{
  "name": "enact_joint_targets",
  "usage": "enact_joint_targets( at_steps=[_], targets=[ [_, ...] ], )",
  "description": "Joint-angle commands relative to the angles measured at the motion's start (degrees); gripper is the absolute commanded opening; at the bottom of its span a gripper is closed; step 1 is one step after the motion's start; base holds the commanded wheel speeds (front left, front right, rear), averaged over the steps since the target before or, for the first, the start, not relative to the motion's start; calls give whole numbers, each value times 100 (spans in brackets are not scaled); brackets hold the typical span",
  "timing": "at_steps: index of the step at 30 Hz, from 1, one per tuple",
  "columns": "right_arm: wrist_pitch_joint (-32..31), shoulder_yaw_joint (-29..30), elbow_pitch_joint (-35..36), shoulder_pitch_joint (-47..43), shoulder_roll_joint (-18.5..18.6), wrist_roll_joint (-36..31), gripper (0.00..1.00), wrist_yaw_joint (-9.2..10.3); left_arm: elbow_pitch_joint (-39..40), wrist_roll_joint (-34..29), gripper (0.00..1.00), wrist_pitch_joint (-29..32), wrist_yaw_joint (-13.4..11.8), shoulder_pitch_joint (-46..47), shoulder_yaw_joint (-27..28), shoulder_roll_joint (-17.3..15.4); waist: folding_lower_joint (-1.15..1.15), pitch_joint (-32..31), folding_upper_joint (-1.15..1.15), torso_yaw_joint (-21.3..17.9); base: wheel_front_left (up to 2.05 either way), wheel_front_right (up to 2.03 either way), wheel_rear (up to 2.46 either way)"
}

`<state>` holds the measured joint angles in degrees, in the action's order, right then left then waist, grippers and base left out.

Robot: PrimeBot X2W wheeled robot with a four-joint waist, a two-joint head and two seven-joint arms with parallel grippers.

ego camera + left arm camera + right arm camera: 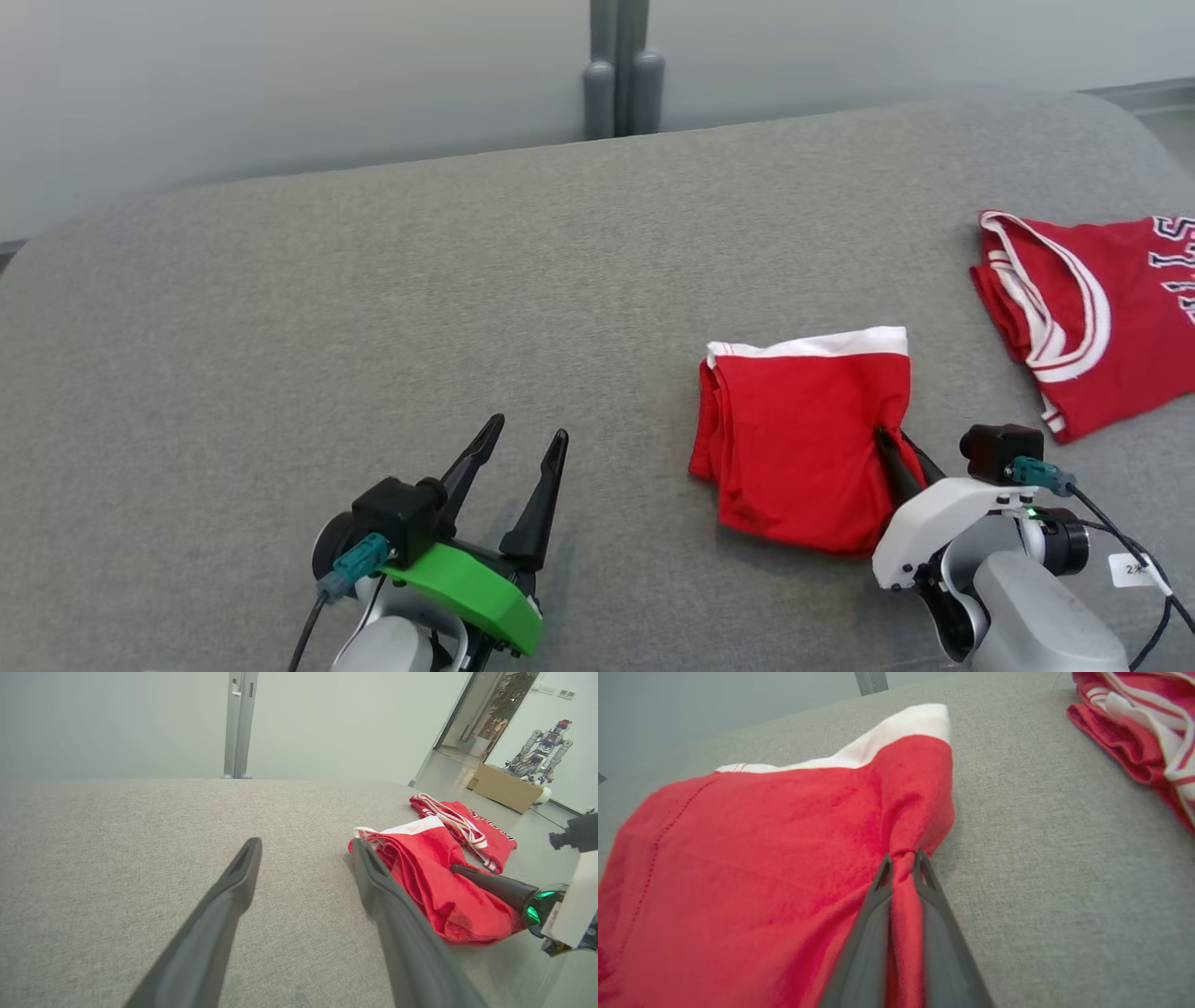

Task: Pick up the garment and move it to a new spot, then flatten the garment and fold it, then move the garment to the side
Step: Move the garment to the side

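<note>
The garment [803, 439] is red with a white band along its far edge, folded into a compact rectangle on the grey padded table [392, 308]. My right gripper [887, 441] is shut on a pinch of cloth at the garment's right edge; the right wrist view shows red fabric [903, 891] bunched between the two fingers. In the left wrist view the garment [420, 868] lies to the right of my open left gripper [306, 851]. That left gripper [527, 431] rests over bare table, well left of the garment, with nothing between its fingers.
A second red garment [1092, 308] with white stripes and lettering lies folded at the table's right edge, also seen as a striped pile [1148, 728] in the right wrist view. A grey post [621, 70] stands behind the table.
</note>
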<state>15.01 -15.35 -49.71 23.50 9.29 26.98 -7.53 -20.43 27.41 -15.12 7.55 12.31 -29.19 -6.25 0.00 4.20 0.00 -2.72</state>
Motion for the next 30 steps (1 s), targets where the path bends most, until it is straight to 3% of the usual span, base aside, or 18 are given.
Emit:
enact_joint_targets(
  at_steps=[1, 7, 14, 22, 30],
  targets=[
    [18, 5, 56, -104, -38, -43, 0, 11, 43, -75, 100, 2, -17, -55, 58, -14, 0, -163, 0, -765, 0, 0, 0],
    [17, -51, 186, -207, -115, -51, 0, 11, 107, -196, 100, 2, -17, 49, 130, -33, 0, -65, 0, -1422, 0, 0, 0],
    [16, -91, 263, -224, -120, -7, 0, 10, 199, -384, 100, 2, -17, 200, 107, 14, 0, 72, 0, -1787, 0, 0, 0],
    [16, 49, 419, -133, -104, -82, 0, 10, 275, -492, 100, 2, -17, 354, 29, -5, 0, 332, 0, -1825, 0, 0, 0],
    [16, -7, 621, 375, -24, -361, 0, 10, 291, -507, 100, 2, -17, 541, -115, -33, 0, 666, 0, -1566, 0, 0, 0]
  ],
)
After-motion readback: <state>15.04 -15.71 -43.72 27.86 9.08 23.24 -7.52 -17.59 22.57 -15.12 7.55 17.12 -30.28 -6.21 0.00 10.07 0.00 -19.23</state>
